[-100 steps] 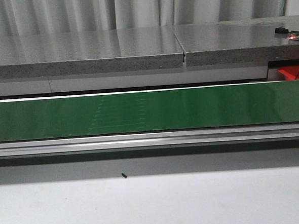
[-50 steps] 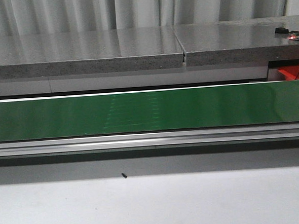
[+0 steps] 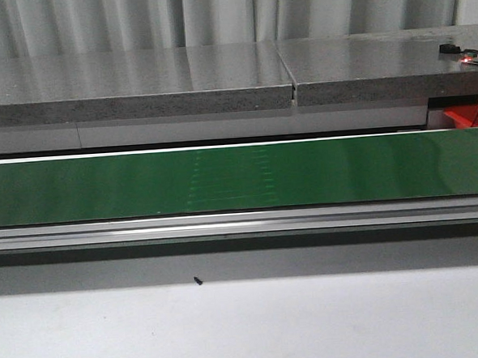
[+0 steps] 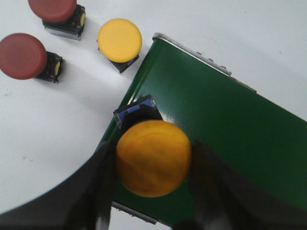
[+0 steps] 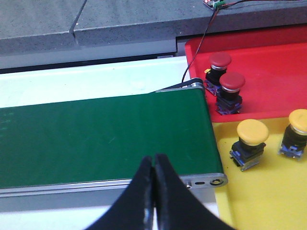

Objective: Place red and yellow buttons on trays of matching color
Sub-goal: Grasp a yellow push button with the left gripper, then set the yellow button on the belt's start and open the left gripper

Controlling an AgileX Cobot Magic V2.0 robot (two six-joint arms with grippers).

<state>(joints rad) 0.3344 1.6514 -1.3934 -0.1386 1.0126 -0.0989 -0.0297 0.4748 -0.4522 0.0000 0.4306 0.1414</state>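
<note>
In the left wrist view my left gripper (image 4: 152, 148) is shut on a yellow button (image 4: 153, 163), held over the end of the green belt (image 4: 230, 124). On the white table beside the belt stand another yellow button (image 4: 120, 39) and two red buttons (image 4: 21, 55) (image 4: 53, 9). In the right wrist view my right gripper (image 5: 153, 159) is shut and empty above the belt's other end (image 5: 105, 134). The red tray (image 5: 268, 62) holds two red buttons (image 5: 220, 61) (image 5: 232, 82). The yellow tray (image 5: 268, 191) holds two yellow buttons (image 5: 252, 132) (image 5: 299, 120).
The front view shows the long green belt (image 3: 239, 177) with its metal rail (image 3: 242, 223), a grey stone shelf (image 3: 136, 84) behind it, white table in front, and a corner of the red tray (image 3: 465, 116) at far right. No gripper appears there.
A faint pattern on the belt has shifted to the right in the front view, so the belt is running rightward. Nothing else there has changed.
</note>
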